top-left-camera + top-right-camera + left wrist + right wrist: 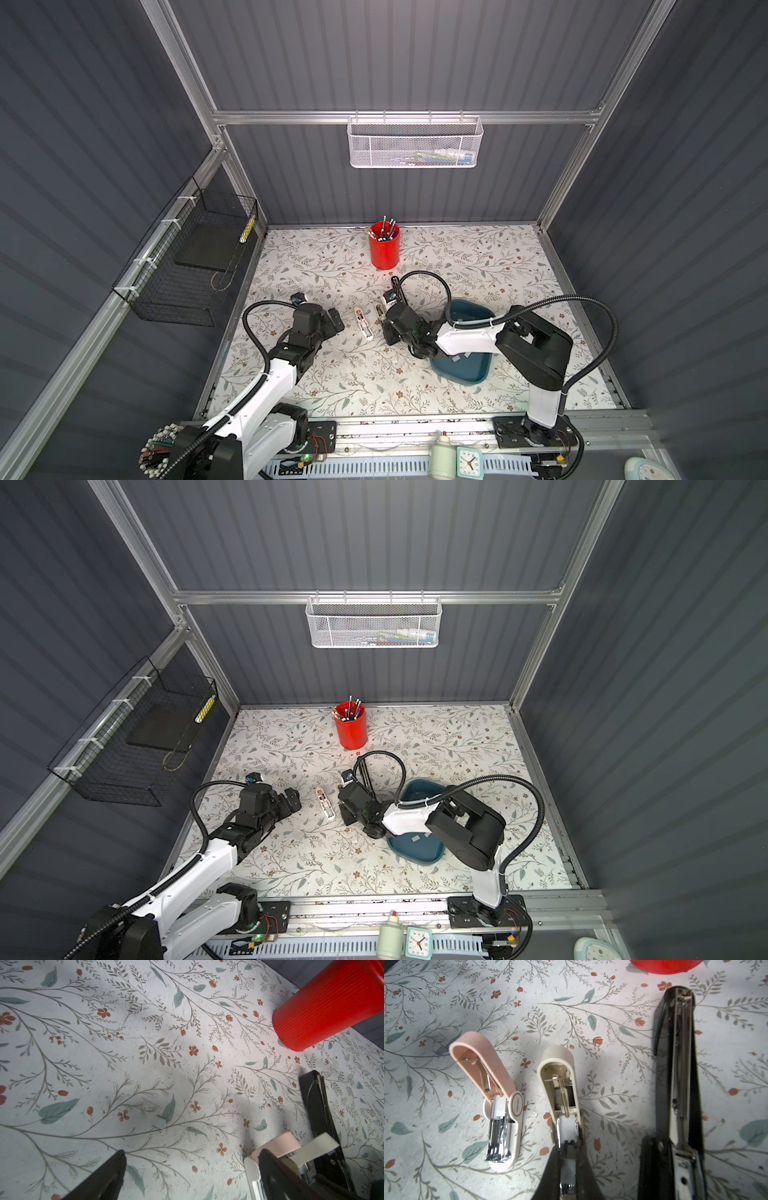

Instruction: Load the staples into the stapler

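Observation:
Three staplers lie open side by side on the flowered table: a pink one (500, 1105), a beige one (560, 1076) and a long black one (681, 1064). My right gripper (568, 1153) is shut on a pale grey strip of staples (566, 1161) in the beige stapler's metal channel. A little to the left of the pink stapler (363, 324), my left gripper (337, 322) stands wide open and holds nothing. A loose strip of staples (159, 1122) lies on the table ahead of it. More strips (457, 359) lie in the blue tray (465, 376), partly under the right arm.
A red cup (384, 249) of pens stands at the back middle, just behind the staplers. A black wire basket (187, 266) hangs on the left wall and a white mesh one (415, 143) on the back wall.

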`<state>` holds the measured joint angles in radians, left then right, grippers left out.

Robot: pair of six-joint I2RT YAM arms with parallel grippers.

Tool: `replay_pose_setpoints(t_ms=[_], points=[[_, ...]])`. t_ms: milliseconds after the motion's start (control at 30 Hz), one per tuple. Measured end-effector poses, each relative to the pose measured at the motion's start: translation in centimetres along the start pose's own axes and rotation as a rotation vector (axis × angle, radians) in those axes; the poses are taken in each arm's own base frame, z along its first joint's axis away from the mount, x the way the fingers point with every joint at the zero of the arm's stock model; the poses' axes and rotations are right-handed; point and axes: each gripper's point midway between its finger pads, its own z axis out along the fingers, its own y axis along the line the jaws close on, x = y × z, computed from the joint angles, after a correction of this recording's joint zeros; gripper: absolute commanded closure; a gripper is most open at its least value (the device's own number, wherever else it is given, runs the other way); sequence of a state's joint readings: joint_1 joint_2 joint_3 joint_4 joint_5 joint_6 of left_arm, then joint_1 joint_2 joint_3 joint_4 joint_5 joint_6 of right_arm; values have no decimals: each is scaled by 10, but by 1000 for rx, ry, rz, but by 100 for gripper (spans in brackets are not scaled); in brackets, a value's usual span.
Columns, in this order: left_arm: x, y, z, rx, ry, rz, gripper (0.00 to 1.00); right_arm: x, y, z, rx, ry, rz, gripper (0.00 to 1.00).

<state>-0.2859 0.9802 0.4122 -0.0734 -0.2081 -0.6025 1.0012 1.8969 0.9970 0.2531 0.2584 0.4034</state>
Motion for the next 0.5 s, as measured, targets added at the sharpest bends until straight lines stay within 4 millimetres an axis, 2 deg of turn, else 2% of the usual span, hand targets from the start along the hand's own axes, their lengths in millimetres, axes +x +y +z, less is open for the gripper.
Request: replay_pose_setpoints(t_ms=[500], points=[[0, 0, 0, 0, 0, 0, 0, 1, 1, 6, 8, 17, -5, 90]])
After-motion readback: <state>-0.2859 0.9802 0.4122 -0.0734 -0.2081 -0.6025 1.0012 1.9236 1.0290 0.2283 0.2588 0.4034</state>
